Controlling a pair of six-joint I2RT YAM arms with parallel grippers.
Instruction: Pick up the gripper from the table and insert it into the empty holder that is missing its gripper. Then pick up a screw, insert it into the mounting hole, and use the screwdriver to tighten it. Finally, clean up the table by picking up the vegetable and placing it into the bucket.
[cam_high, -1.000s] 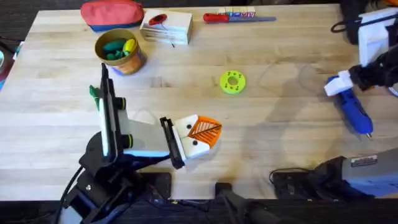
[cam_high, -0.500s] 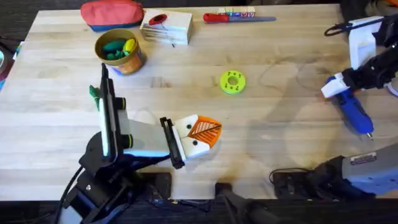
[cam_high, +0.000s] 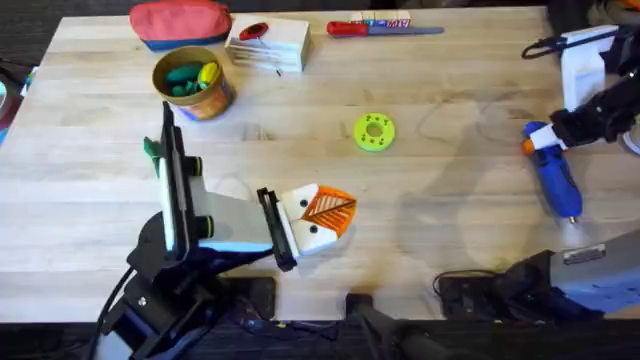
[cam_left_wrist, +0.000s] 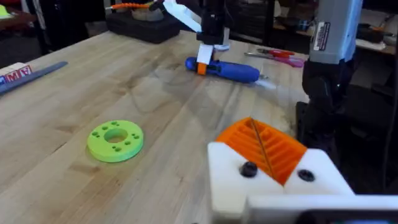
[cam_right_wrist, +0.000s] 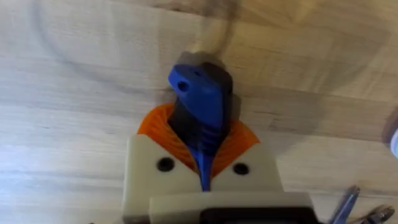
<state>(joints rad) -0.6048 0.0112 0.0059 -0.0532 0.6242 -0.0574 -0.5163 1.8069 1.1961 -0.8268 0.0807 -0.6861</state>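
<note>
The blue screwdriver lies low along the table at the far right, its metal tip pointing toward the front edge. My right gripper is shut on its rear end, and in the right wrist view the orange pads squeeze the blue body. From the left wrist view the screwdriver looks nearly flat on the wood. My left gripper rests shut near the front middle, holding nothing. The yellow-orange bucket at the back left holds a dark-green vegetable. The loose gripper, holder and screw are out of view.
A yellow-green disc with holes lies mid-table. Along the back edge are a red pouch, a white box and a red-handled file. A black stand and cables sit at the front right.
The right gripper swung the blue screwdriver from a slant to nearly straight toward the front edge. The left arm has not moved.
</note>
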